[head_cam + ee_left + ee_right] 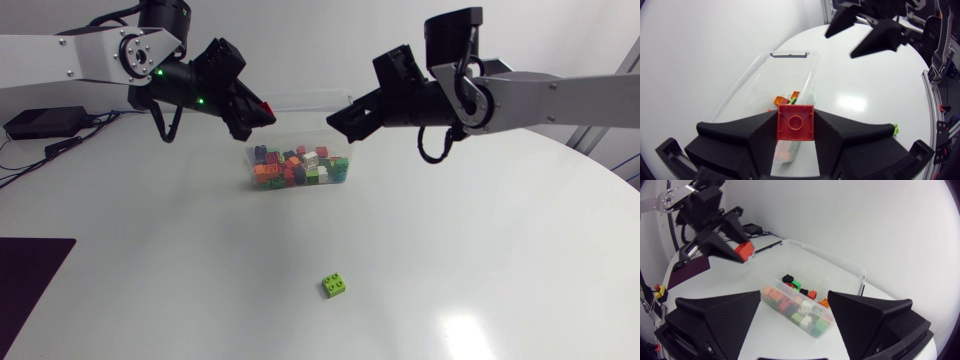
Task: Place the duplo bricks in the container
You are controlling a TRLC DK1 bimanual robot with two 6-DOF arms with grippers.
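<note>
A round white table (pixel 480 260) is seen from above, with a robot arm reaching in from each side. A clear plastic container (pixel 790 54) sits near the table's far edge, about midway along it. Inside lies a heap of small bricks (pixel 298 167) in orange, green, red, white and dark colours. The left gripper (pixel 258 112) hangs in the air over the container's left end. Its two black fingers are clamped on a red brick (pixel 795 124), one finger on each side. The left wrist view shows the hollow underside of this brick, with the open container below and ahead of it. The right gripper (pixel 342 122) hangs over the container's right end and faces the left gripper. Its fingers are spread wide apart and hold nothing. In the right wrist view the brick heap shows between those spread fingers. A single lime-green brick (pixel 335 285) lies by itself near the table's near edge, well apart from the container and both grippers. A dark mat (pixel 30 290) covers the table's near left corner.
</note>
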